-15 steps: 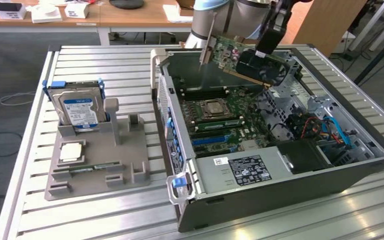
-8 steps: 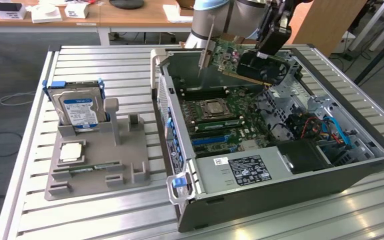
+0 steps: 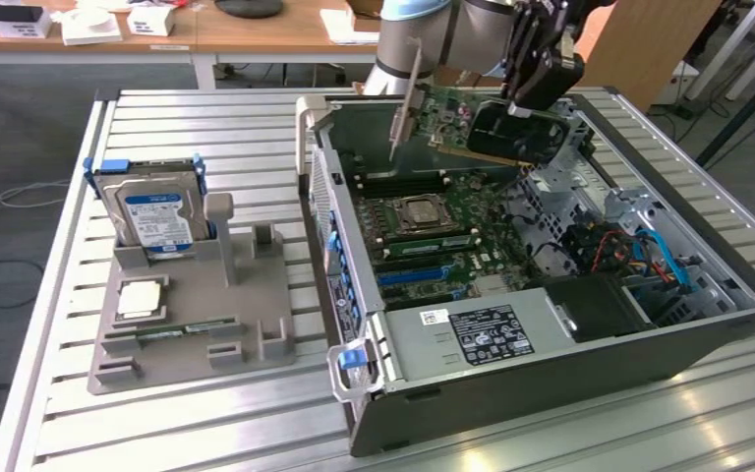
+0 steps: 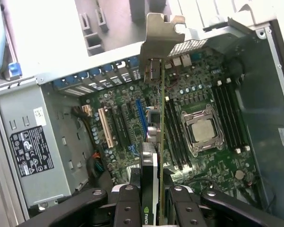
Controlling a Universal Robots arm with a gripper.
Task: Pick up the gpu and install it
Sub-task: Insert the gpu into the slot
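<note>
The gpu [image 3: 463,118] is a flat card with a green circuit side, a black cooler and a silver bracket [image 3: 404,98]. It hangs tilted above the rear of the open computer case [image 3: 692,334]. My gripper [image 3: 535,84] is shut on its black end from above. In the wrist view the gpu [image 4: 161,137] is seen edge-on between my fingers [image 4: 128,208], with its bracket [image 4: 162,33] pointing toward the case's rear wall. Below it lie the motherboard [image 4: 213,170], a blue slot [image 4: 141,113] and the CPU socket [image 4: 201,128]. The card is clear of the board.
A grey fixture [image 3: 240,315] on the slatted metal table [image 3: 220,128] holds a hard drive [image 3: 154,211], a CPU [image 3: 139,295] and a RAM stick [image 3: 174,332]. Inside the case sit a power supply [image 3: 483,334] and cables [image 3: 640,256]. A wooden desk [image 3: 260,34] stands behind.
</note>
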